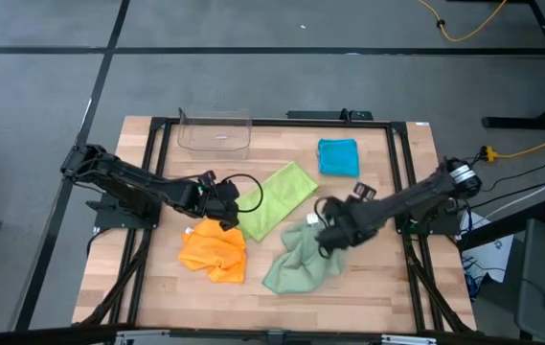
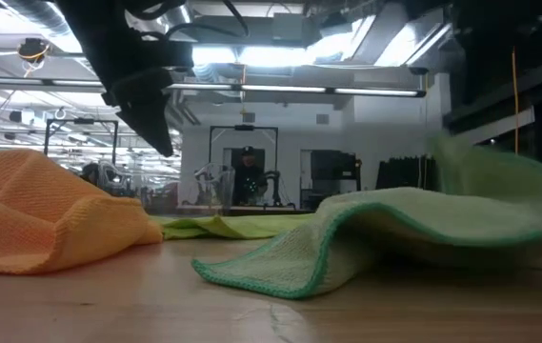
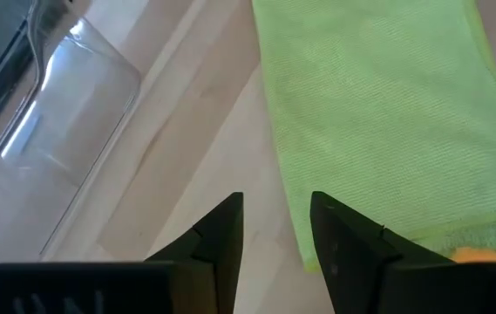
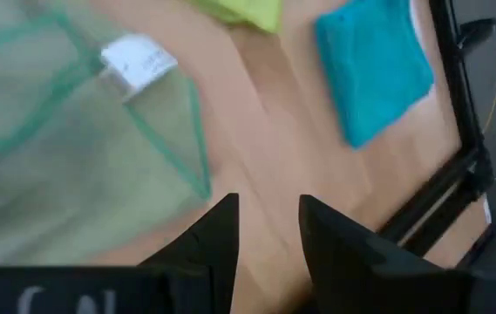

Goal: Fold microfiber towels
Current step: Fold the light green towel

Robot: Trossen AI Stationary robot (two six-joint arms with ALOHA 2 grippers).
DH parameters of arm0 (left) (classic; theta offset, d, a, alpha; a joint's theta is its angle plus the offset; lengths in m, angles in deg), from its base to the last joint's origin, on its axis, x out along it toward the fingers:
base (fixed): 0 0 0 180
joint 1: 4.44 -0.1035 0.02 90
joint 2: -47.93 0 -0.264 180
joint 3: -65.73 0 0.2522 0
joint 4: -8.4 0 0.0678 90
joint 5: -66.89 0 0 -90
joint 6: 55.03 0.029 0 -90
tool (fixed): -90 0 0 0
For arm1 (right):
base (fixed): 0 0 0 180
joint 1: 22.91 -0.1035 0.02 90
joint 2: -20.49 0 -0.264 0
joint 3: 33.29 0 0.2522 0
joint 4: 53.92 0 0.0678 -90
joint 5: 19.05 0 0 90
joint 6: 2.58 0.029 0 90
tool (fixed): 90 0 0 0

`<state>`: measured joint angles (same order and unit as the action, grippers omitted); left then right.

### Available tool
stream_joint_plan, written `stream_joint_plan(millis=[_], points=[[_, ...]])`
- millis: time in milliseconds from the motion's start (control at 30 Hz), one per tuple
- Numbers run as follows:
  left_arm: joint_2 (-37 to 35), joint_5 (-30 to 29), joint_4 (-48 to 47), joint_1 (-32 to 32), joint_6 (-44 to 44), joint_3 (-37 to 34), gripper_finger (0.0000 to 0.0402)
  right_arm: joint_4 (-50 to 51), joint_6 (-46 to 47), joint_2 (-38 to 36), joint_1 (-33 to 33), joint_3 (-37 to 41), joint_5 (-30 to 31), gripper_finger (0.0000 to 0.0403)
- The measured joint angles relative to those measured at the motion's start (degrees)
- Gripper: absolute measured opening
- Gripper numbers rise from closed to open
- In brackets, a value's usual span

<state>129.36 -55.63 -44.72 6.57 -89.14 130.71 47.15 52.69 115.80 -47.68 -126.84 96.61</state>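
Observation:
My left gripper (image 1: 231,203) hangs open above bare table, between the orange towel (image 1: 215,251) and the near left end of the lime green towel (image 3: 378,113), which lies flat. My right gripper (image 1: 324,231) is open over the far edge of the pale sage towel (image 1: 301,261). That towel lies crumpled, with its white tag (image 4: 139,63) up. Only bare wood shows between the right fingers (image 4: 217,231). The teal towel (image 1: 338,156) lies folded at the far right. The orange towel lies bunched near the front.
A clear plastic bin (image 1: 215,132) stands at the table's far edge, left of centre. A black frame (image 1: 401,163) runs round the tabletop. Bare wood lies open between the lime and teal towels and along the near edge.

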Motion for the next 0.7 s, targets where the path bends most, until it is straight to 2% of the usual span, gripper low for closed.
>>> stream_joint_plan(millis=[67, 333, 400, 467, 533, 600, 700], points=[[0.0, -0.06, 0.6, -0.03, -0.13, 0.0, 0.0127, 2.44, 3.93, -0.86, -2.22, 0.83, 3.59, 0.0124], [0.0, -0.06, 3.22, -0.03, 0.0, -0.02, 0.0127, -2.15, 11.37, -4.63, -5.76, 7.3, 29.59, 0.0124], [0.0, -0.08, 3.08, -0.03, 0.06, -0.02, 0.0127, -4.35, 13.34, -4.77, -5.25, 9.1, 33.96, 0.0124], [0.0, -0.07, 3.09, -0.03, 0.06, -0.02, 0.0127, -6.74, 15.34, -4.66, -4.8, 11.17, 35.47, 0.0124], [0.0, -0.06, 3.18, -0.03, 0.06, -0.02, 0.0127, -12.81, 17.0, -4.7, -4.21, 13.0, 32.83, 0.0124], [0.0, -0.06, 3.18, -0.03, 0.1, -0.02, 0.0127, -19.48, 15.25, -4.64, -3.36, 14.38, 22.45, 0.0124], [0.0, -0.07, 3.25, -0.03, 0.13, -0.02, 0.0127, -33.2, 6.39, -4.63, -1.66, 16.65, 8.26, 0.0124]])
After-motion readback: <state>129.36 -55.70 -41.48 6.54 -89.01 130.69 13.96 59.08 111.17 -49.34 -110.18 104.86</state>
